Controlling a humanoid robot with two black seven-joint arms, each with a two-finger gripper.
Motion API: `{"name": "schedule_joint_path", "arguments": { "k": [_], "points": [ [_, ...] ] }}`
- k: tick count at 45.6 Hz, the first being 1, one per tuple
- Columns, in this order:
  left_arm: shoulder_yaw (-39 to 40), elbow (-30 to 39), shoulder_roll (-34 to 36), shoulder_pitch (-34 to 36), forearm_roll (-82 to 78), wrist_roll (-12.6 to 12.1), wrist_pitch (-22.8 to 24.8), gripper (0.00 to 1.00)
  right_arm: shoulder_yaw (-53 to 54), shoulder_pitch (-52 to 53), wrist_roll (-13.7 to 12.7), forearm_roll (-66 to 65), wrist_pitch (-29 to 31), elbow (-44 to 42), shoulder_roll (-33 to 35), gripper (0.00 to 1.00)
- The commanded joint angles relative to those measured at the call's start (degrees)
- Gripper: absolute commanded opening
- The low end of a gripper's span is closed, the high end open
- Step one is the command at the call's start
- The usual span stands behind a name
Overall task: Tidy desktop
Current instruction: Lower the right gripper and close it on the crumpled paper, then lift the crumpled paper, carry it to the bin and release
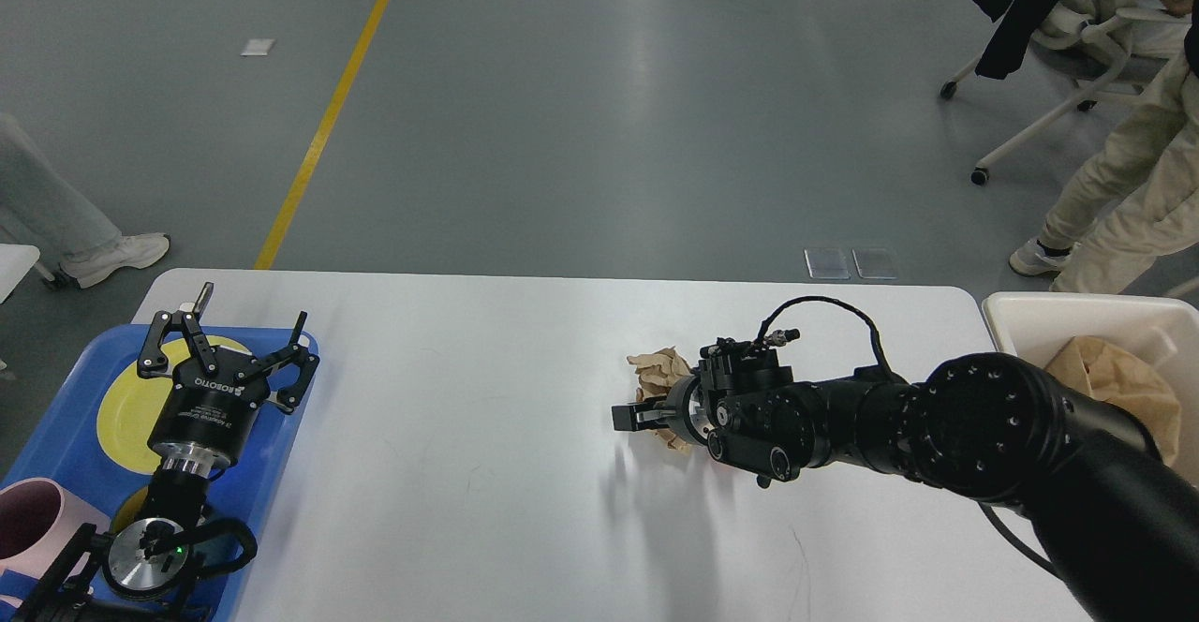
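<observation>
Surfaces and materials on and around your white desktop.
Your desktop (450, 472) looks smooth and matt, with faint scuffs. Near its middle lies crumpled, rough brown paper (658, 371). At the left edge sits a glossy blue plastic tray (281, 472) holding a matt yellow plate (122, 407). Both arms are matt black; the left gripper (229, 348) shows a polished metal collar.
</observation>
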State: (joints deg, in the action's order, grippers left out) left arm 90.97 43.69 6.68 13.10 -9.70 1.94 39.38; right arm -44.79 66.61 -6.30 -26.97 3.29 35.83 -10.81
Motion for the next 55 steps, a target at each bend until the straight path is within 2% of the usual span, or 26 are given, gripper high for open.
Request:
{"name": "schedule_joint_path", "arguments": {
  "k": [1,2,5,8,41,45,55],
  "points": [
    [0.0,-0.01,0.0,0.0,0.04,0.0,-0.09,0.97,0.06,-0.34,-0.11,0.16,-0.13,0.11,0.0,0.52],
    [0.0,-0.01,0.0,0.0,0.04,0.0,-0.01,0.97,0.06,-0.43,-0.11,0.16,-0.04,0.11,0.0,0.39],
    [0.0,-0.01,0.0,0.0,0.04,0.0,0.0,0.97,0.06,-0.43,-0.29,0.25,-0.04,0.38,-0.09,0.27],
    [0.0,-0.01,0.0,0.0,0.03,0.0,0.0,0.97,0.06,-0.43,-0.46,0.25,0.13,0.81,-0.18,0.0],
    [0.0,-0.01,0.0,0.0,0.04,0.0,-0.01,0.97,1.2,0.8,-1.17,2.97,0.92,1.6,-0.36,0.0],
    [0.0,-0.01,0.0,0.0,-0.05,0.0,-0.01,0.97,1.11,3.16,-1.78,4.29,3.29,4.24,0.43,0.0],
    [0.0,-0.01,0.0,0.0,-0.05,-0.09,-0.01,0.97,-0.12,14.94,-2.75,12.81,13.66,15.3,7.99,0.0]
  ]
}}
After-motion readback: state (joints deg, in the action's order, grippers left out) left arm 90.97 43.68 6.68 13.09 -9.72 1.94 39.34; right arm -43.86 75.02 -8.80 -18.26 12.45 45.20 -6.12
